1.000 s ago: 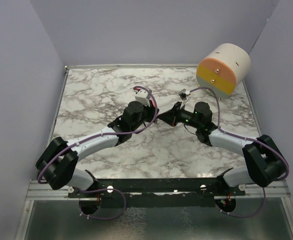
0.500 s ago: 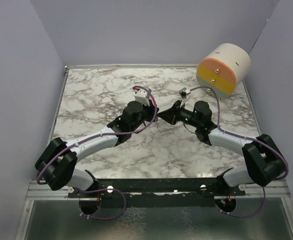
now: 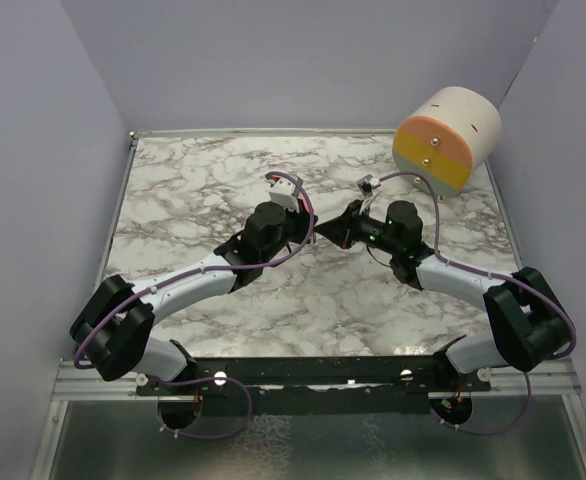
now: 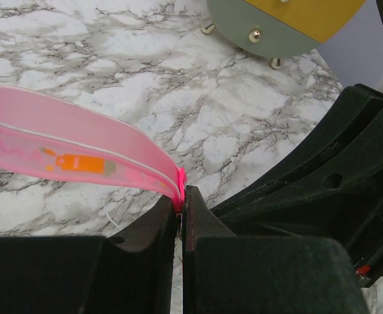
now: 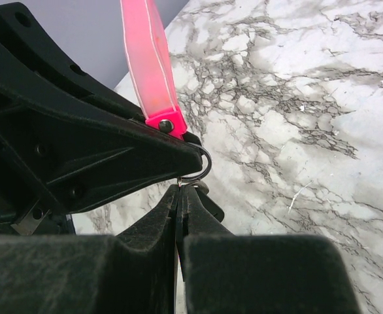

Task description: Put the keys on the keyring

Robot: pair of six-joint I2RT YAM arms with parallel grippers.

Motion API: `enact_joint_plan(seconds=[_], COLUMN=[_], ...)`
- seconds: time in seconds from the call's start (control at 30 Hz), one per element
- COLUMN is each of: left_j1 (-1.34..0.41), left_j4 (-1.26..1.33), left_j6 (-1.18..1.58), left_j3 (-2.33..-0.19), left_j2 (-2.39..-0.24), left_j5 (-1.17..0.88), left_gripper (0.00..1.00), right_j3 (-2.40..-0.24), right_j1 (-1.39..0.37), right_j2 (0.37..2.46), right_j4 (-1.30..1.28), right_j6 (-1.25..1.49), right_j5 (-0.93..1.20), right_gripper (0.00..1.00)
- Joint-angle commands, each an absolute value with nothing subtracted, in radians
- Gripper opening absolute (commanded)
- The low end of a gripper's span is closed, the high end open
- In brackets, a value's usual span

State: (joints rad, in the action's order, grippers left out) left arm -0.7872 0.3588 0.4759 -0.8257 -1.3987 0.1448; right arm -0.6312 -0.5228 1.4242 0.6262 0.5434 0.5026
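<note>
Pink keyring (image 4: 80, 154) held to the left of the round pastel drum (image 3: 448, 135), long axis crosswise to the left gripper (image 4: 182, 201) clamping its ring end, free end pointing away from the drum, both arms reaching inward tip to tip, right gripper (image 5: 179, 196) pressed together, tips right at the metal ring (image 5: 202, 167)

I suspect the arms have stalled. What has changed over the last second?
Nothing visibly changed. The left tool stays shut on the keyring, the right tool stays shut just under its metal ring, and the arms remain tip to tip mid-table.
</note>
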Motion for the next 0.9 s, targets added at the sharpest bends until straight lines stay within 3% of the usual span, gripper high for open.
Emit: enact_joint_plan(seconds=[0.0,0.87], left_j1=[-0.793,-0.793], left_j4=[0.384,0.232], left_j6=[0.471,0.474], left_j3=[-0.815,-0.918], left_j2=[-1.363,-1.401], left_j5=[0.141,0.091], left_gripper=[0.0,0.0], right_j3=[-0.661,-0.64], right_j1=[-0.528,-0.528], right_j2=[1.428,1.431], right_j4=[0.597,0.644], right_j6=[0.516,0.357], right_j5=[0.469,0.384], right_gripper=[0.01,0.01])
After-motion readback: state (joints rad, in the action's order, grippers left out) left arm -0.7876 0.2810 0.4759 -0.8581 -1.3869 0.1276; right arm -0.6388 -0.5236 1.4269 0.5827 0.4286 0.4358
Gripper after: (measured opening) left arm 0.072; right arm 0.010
